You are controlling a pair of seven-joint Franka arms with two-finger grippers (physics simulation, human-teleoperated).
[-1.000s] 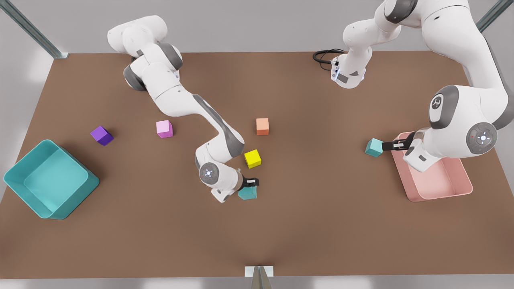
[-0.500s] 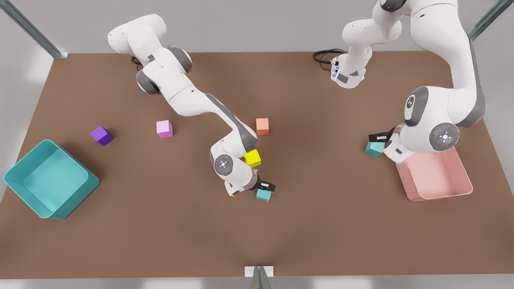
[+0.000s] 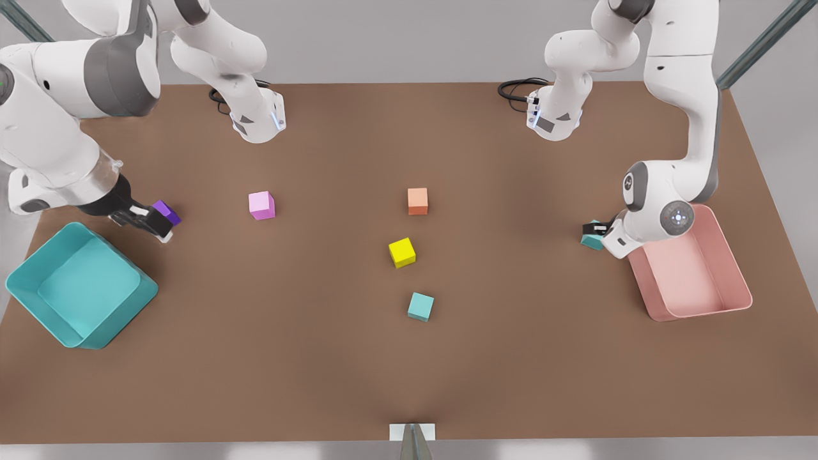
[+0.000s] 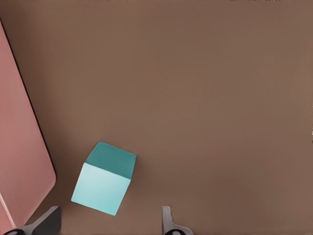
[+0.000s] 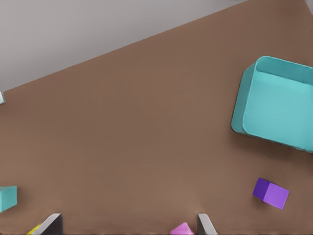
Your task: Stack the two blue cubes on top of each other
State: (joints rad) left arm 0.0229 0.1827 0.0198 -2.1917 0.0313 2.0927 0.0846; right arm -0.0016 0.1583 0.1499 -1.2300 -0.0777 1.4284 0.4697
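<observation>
Cubes not stacked yet

Left gripper [image 3: 594, 228] hovers with jaws wide over one blue cube [image 3: 592, 239] beside the pink bin [image 3: 735, 306], probably lining up a grab. The other cube [image 3: 420, 306] sits mid-table. Right gripper [image 3: 150, 220] reaches for the purple cube, jaws wide, near the teal bin [image 3: 121, 306].

Soft, even light from above; the table [image 3: 486, 358] shows faint darker patches, and each cube throws a short dim shadow. No glare, everything sharp to the edges.
</observation>
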